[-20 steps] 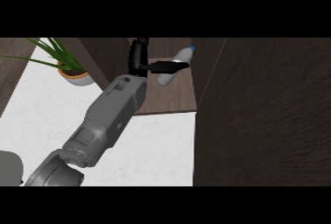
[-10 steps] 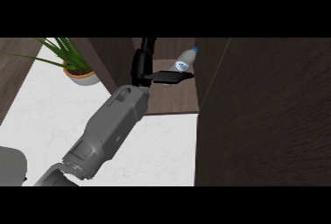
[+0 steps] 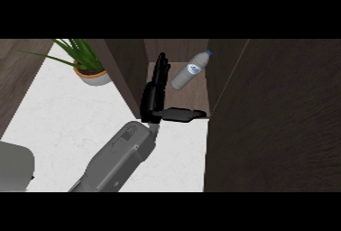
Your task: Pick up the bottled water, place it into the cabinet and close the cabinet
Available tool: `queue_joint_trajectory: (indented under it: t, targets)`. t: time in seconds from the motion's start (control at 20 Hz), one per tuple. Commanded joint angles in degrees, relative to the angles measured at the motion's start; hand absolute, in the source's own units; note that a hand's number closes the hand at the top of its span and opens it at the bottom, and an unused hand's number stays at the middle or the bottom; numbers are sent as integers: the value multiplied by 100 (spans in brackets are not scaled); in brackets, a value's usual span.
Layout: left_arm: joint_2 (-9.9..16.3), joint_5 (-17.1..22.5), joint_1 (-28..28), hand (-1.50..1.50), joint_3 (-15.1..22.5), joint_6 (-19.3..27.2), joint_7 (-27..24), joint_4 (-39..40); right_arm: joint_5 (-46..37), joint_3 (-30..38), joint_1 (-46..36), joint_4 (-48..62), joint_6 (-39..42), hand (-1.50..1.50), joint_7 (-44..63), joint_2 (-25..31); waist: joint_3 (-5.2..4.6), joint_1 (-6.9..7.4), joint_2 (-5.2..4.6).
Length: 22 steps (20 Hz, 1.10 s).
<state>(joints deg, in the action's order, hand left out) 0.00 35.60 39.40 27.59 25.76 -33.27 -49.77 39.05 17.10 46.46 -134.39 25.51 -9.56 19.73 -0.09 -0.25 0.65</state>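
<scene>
From my seat I see the bottled water (image 3: 189, 71) lying tilted inside the cabinet (image 3: 266, 113), on its brown shelf (image 3: 190, 95), cap toward the back and upper right, base toward the lower left; nothing is holding it. My one visible hand (image 3: 158, 97) reaches in from the lower edge on a grey forearm (image 3: 120, 158); since it comes up in the left half of the view with nothing opposite to compare, I take it for the left hand by its thumb side but cannot be sure. Its fingers (image 3: 160, 72) are stretched straight up along the left inner wall of the cabinet, just beside the bottle, and I cannot tell whether they touch it. The thumb (image 3: 181, 114) sticks out flat to the right over the shelf's front edge, so the hand is spread wide and empty. The other hand shows nowhere in the view. The cabinet's back is dark and I cannot make out its depth. The large dark wood panel at the right fills that side and is cut off by the view's edge; I cannot tell whether it is the open door or a neighbouring front. A potted plant (image 3: 85, 63) stands on the white counter (image 3: 66, 122) left of the cabinet, its leaves cut off at the top. A grey shape (image 3: 15, 167) at the lower left is cut off too and I cannot identify it.
</scene>
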Motion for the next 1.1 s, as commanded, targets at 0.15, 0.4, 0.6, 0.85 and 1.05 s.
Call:
queue_joint_trajectory:
  t: [0.15, 0.4, 0.6, 0.85, 1.05]
  targets:
    - [146, -154, -1617, -150, 797, 367, 113, -1894, 121, 254, 340, -1093, -202, -150, 290, -104, 2, 68, 4]
    - [672, -291, -2584, 150, 1463, 151, 402, -3179, -39, 50, 144, -912, -17, 150, 270, -36, 3, 107, -15]
    - [1049, -469, -3038, 150, 1596, 225, 394, -3737, -131, -10, 397, -1082, 455, 150, 270, 87, 3, 17, -24]
    - [2117, -412, -3925, 150, 1456, -210, 194, -4508, -106, -272, 549, -1379, 370, 150, 482, 171, -5, 48, -27]
    - [2686, -97, -4132, 150, 1060, -615, 279, -4861, -438, -433, 480, -1356, 841, 150, 535, 564, -15, 79, -28]
